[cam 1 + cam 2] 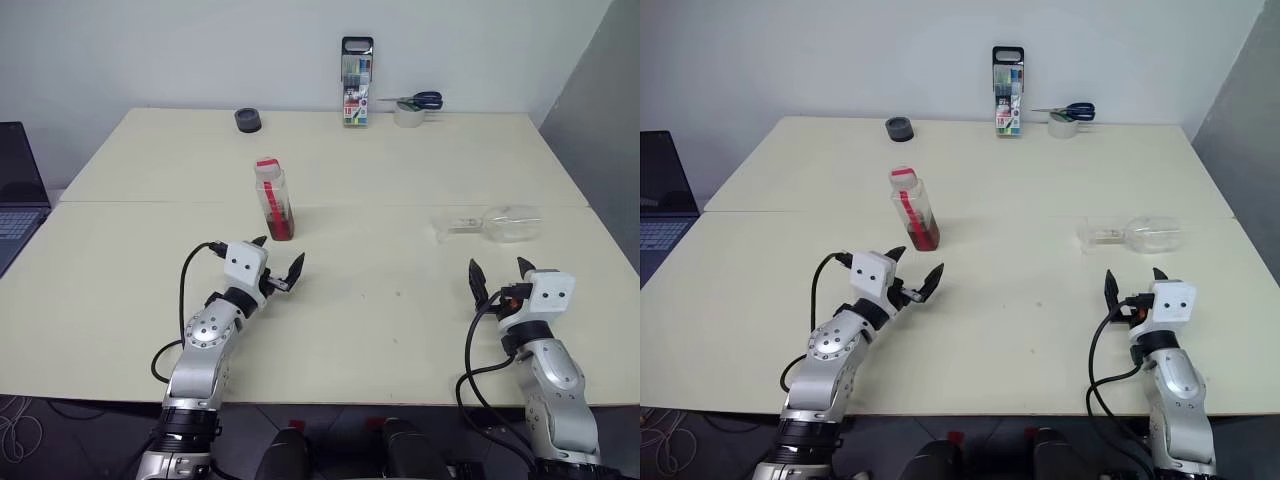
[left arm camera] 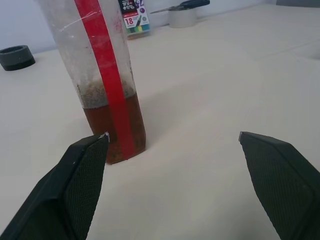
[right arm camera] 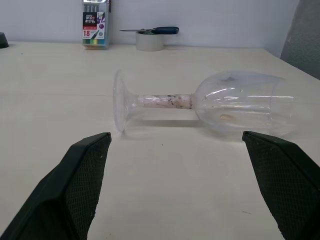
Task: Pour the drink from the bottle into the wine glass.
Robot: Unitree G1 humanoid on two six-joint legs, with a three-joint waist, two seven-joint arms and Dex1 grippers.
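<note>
The bottle (image 1: 272,199) stands upright near the table's middle, clear with a red stripe and red cap; the reddish-brown drink (image 2: 112,125) fills its lower part. My left gripper (image 1: 277,262) is open just in front of the bottle, apart from it. The wine glass (image 1: 493,224) lies on its side at the right, foot toward the table's centre and bowl toward the right edge. My right gripper (image 1: 497,272) is open a short way in front of the glass, with nothing between its fingers.
A marker pack (image 1: 356,83) stands at the table's far edge, with a tape roll (image 1: 409,117) and scissors (image 1: 415,100) on it to the right. A dark round object (image 1: 248,120) sits at the far left. A laptop (image 1: 17,195) rests left of the table.
</note>
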